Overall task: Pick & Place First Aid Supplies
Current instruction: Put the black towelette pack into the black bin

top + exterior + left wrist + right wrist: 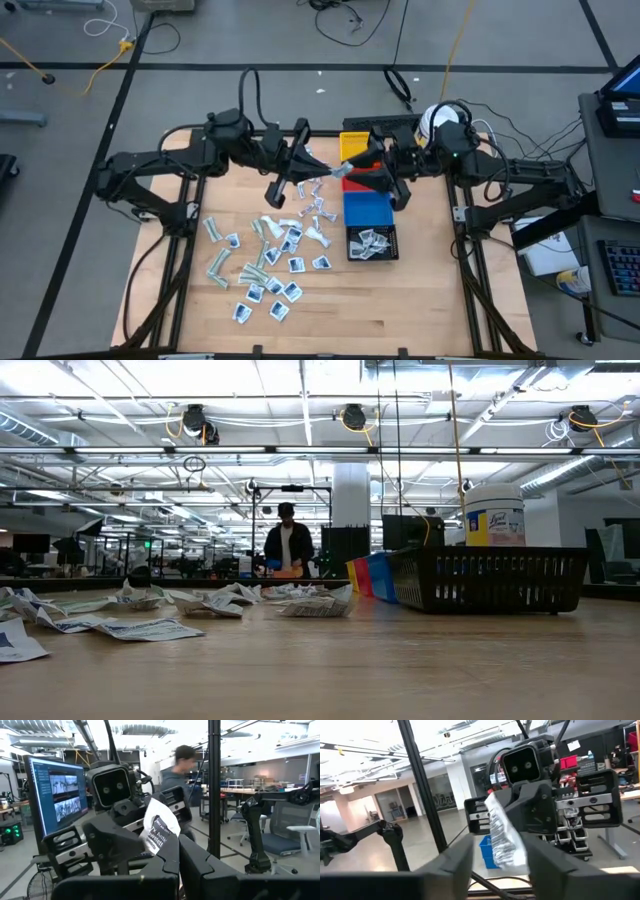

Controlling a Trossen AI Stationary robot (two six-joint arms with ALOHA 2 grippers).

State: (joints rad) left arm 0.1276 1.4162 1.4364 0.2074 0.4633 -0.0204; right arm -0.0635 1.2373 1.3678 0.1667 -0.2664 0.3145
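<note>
Meeting above the middle of the tabletop (400,300), the two arms face each other with a single white sachet (322,172) between them. The left pincer (318,167) is pressed together on one end of this sachet; in the left wrist view the packet (161,831) stands up from its dark fingertips, crumpled, with black print on its face. The right pincer (345,172) comes in from the opposite side, its fingers (547,857) set to either side of the same sachet (506,839); they are narrowed around it, but whether they already press on it cannot be told.

Below the pincers, the rest of the first aid supplies (265,265) lie scattered loose on the wood: white squares with blue marks and pale green long wrappers, spread over the left half. A black bin (372,243) just right of the pile holds a few packets. Beside it, farther back, stand a blue bin (368,208), a red bin (362,182) and a yellow bin (352,147) in a row.

In the low view a white jar (494,515) with a yellow label shows behind the black bin, and a person (287,548) stands far off in the room.
</note>
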